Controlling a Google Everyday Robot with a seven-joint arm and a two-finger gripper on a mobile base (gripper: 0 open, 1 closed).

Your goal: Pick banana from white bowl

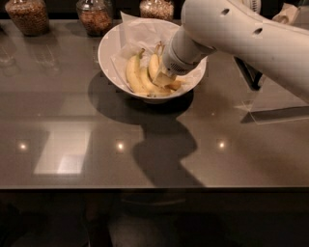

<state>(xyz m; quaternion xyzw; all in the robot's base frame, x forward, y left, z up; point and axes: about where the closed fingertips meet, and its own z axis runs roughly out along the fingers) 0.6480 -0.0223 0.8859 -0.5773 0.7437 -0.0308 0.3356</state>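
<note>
A large glossy white bowl (108,53) stands on the dark table near its back edge. It is lined with white paper and holds a few yellow bananas (136,75) lying side by side, stems pointing away from me. My white arm reaches in from the upper right. My gripper (166,79) is down inside the bowl at the right-hand bananas, and its tip touches or covers them. The arm hides the bowl's right side.
Three glass jars with brown contents (28,15) (95,17) (157,8) stand along the back edge behind the bowl. A dark stand and a flat clear sheet (275,103) lie at the right. The glossy table (72,125) stretches toward me.
</note>
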